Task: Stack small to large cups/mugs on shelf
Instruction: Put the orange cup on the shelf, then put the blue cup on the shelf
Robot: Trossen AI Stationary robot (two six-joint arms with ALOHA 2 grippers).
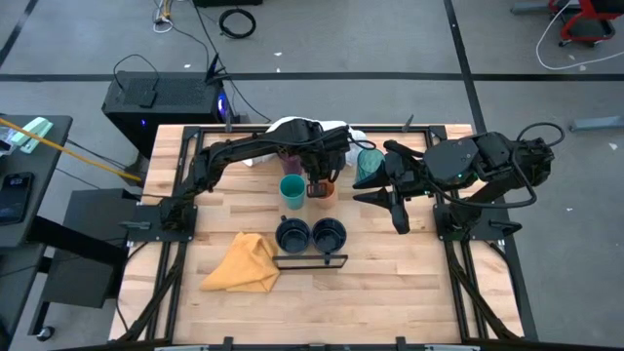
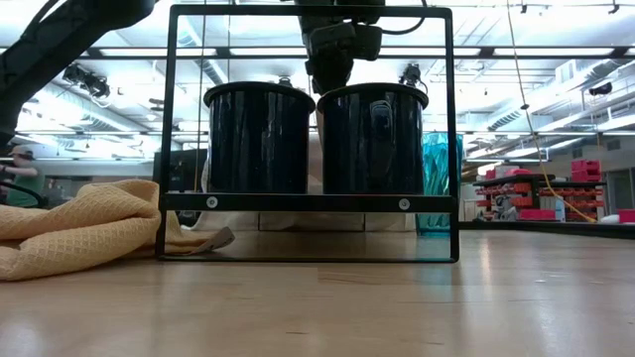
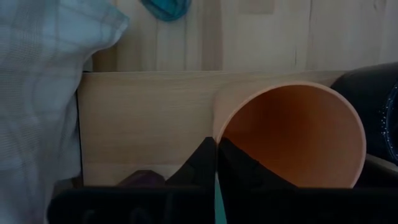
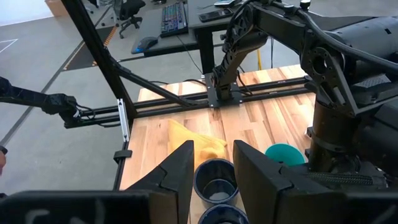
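Left pincer [image 3: 216,163] pinches the orange cup [image 3: 292,134] by its rim

The cup sits on the shelf [image 3: 146,118], beside the navy mugs [image 1: 310,234]; the right pincer [image 4: 211,163] hangs open and empty above the table [image 1: 390,292]

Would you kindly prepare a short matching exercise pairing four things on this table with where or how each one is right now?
Things:
1. orange cup
2. navy mugs
3. yellow cloth
4. right gripper

States:
a. open, holding nothing
b. crumpled on the tabletop beside the shelf's metal end
c. rim pinched by the shut left gripper
d. side by side behind the shelf's dark metal rim

Pairs: 1-c, 2-d, 3-b, 4-a
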